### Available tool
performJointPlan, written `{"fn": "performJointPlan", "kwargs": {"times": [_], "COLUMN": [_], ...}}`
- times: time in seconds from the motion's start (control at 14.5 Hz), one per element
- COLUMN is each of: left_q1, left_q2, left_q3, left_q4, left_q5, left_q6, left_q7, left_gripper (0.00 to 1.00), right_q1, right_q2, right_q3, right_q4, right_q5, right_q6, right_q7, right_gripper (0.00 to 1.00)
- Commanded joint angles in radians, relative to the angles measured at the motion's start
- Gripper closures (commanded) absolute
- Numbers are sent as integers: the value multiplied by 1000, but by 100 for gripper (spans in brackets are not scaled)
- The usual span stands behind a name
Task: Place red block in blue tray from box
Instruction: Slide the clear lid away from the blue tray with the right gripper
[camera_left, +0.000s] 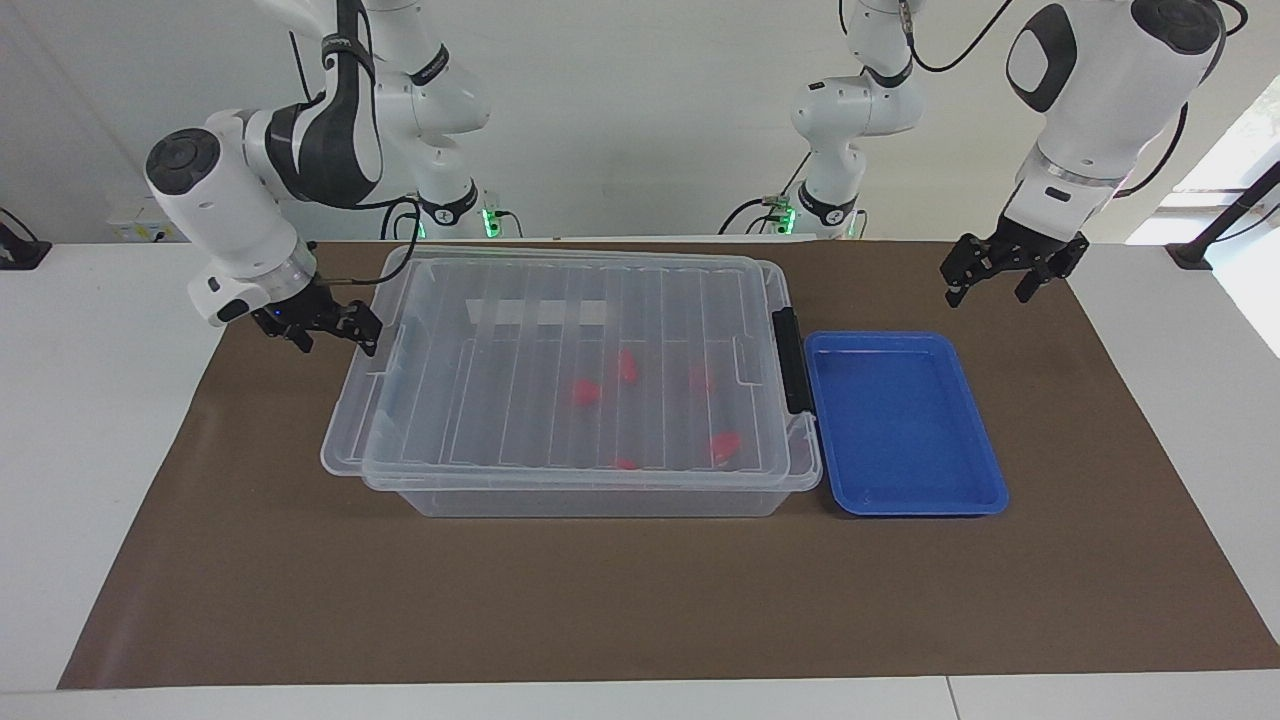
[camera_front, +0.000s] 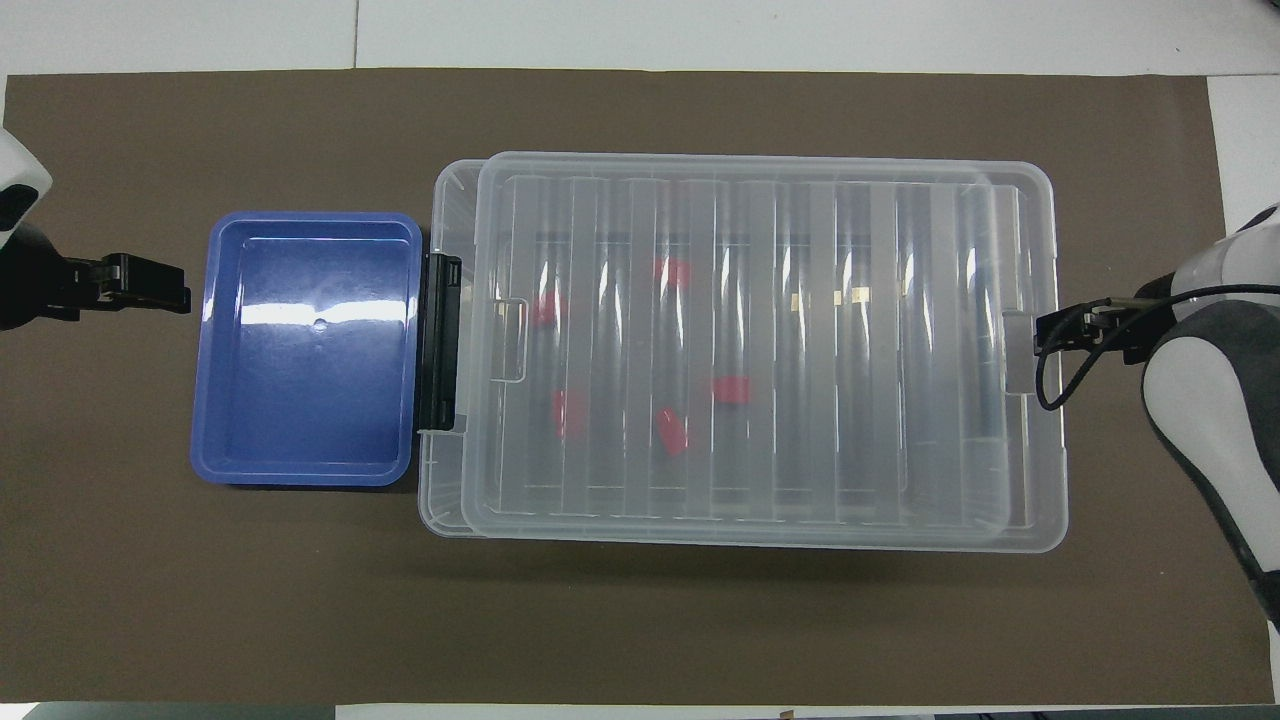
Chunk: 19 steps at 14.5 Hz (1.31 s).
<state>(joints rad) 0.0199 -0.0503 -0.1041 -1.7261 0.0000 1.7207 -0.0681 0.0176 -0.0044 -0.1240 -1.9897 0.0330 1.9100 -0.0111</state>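
The clear box (camera_left: 590, 495) (camera_front: 740, 530) stands mid-table with its ribbed lid (camera_left: 560, 340) lying on it, slightly shifted. A black latch (camera_left: 793, 360) (camera_front: 441, 340) is on the short end beside the blue tray (camera_left: 905, 500) (camera_front: 300, 472), which is empty. Several small red pieces show blurred through the lid, such as one (camera_left: 724, 445) (camera_front: 545, 308) near the latch. I cannot tell which is the red block. My right gripper (camera_left: 338, 345) (camera_front: 1045, 330) is open, right beside the box's other short end. My left gripper (camera_left: 988, 298) (camera_front: 180, 290) is open, above the mat beside the tray.
A brown mat (camera_left: 640, 600) (camera_front: 640, 620) covers the table under the box and tray. White table edges (camera_left: 100, 400) flank the mat at both ends.
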Motion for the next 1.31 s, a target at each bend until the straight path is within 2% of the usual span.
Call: {"fn": "performJointPlan", "kwargs": {"times": [0.0, 0.62, 1.24], "left_q1": [12, 12, 0], "left_q2": [-10, -10, -10], "left_q3": [-6, -6, -6], "left_q4": [-1, -1, -1], "left_q5": [8, 8, 8], "left_q6": [-15, -15, -13], "left_q7": [8, 8, 8], "left_gripper": [0, 0, 0], "right_q1": [-12, -13, -13], "right_q2": [-19, -14, -14], "right_q3": [-28, -121, -172], "right_q4": [-20, -11, -11], "right_q5": [-2, -39, -42], "right_q6": [24, 50, 52], "right_q7": [-65, -193, -236], "right_gripper": [0, 0, 0]}}
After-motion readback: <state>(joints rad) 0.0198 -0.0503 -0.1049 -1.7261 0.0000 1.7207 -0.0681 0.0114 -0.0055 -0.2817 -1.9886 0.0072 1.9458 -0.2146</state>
